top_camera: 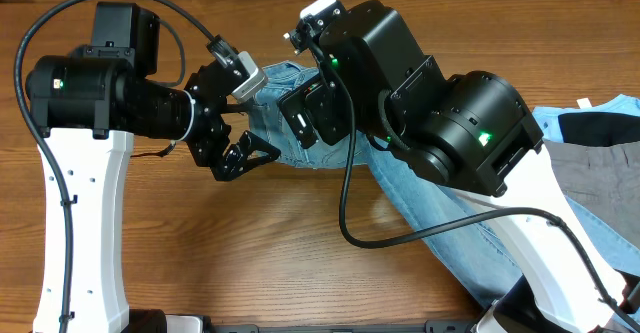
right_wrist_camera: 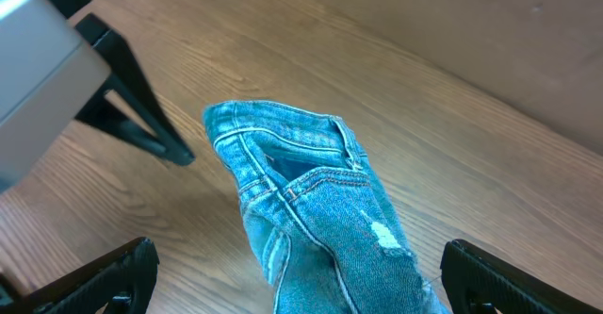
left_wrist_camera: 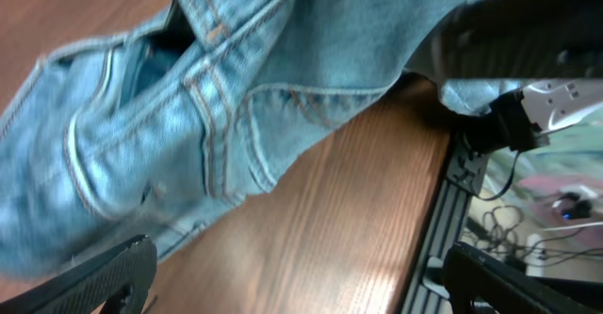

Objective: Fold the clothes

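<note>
The clothes, a pair of light blue denim jeans [top_camera: 440, 213], lie slanting from the table's back centre toward the front right. Their waist end [right_wrist_camera: 301, 182] has a small white fleck [right_wrist_camera: 382, 234] on it. My right gripper [right_wrist_camera: 306, 286] hangs open high above the waist end, touching nothing. In the overhead view the right gripper [top_camera: 312, 123] is mostly hidden under its own arm. My left gripper [top_camera: 245, 158] is open just left of the waist. The stitched denim [left_wrist_camera: 236, 107] lies past its fingers [left_wrist_camera: 108, 276], with only bare wood between them.
A pile of other garments lies at the right edge: grey trousers [top_camera: 590, 173], a black piece [top_camera: 600, 128] and a pale-blue piece [top_camera: 625, 108]. In the left wrist view, the table edge with a dark rail [left_wrist_camera: 457, 187] and cables is close by.
</note>
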